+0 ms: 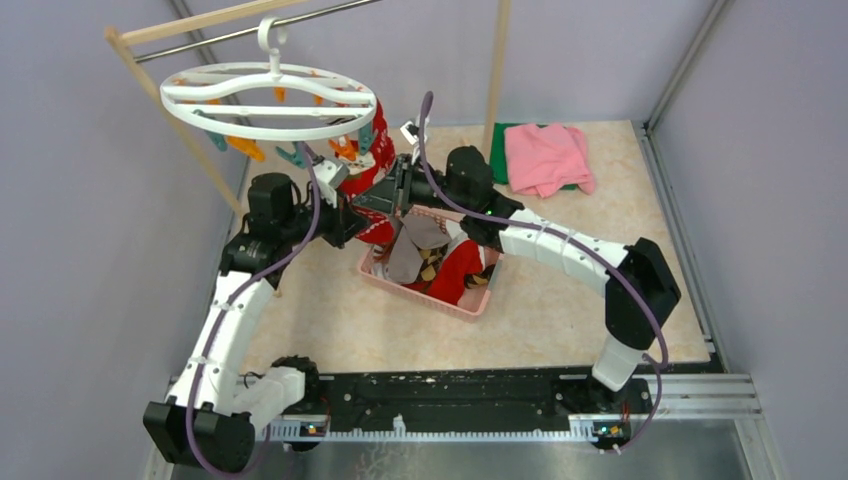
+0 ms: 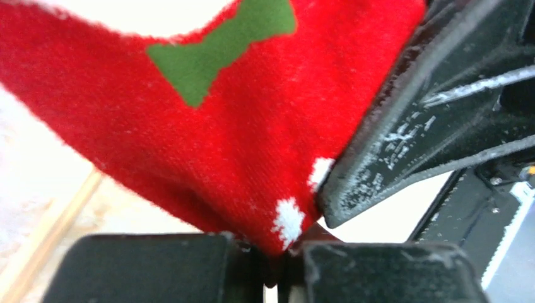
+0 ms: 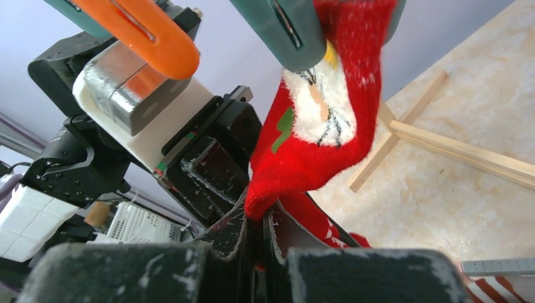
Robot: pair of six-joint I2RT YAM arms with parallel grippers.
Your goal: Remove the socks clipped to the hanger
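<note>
The white oval hanger [image 1: 270, 100] hangs from the rack's bar at the back left. One red sock [image 1: 372, 172] with white pattern hangs from a teal clip [image 3: 284, 31] at the ring's right side. In the left wrist view the red sock [image 2: 240, 120] fills the frame and my left gripper [image 2: 277, 249] is shut on it. My right gripper [image 3: 257, 221] is shut on a fold partway down the sock, right beside the left one. In the top view the left gripper [image 1: 352, 215] and the right gripper [image 1: 395, 195] meet at the sock's middle. An orange clip [image 3: 151, 35] hangs empty.
A pink basket [image 1: 465, 305] just below the grippers holds several socks, red, grey and brown argyle. A pink cloth [image 1: 545, 155] on a green cloth [image 1: 503, 140] lies at the back right. The wooden rack [image 1: 170, 110] and its metal bar [image 1: 220, 38] stand behind.
</note>
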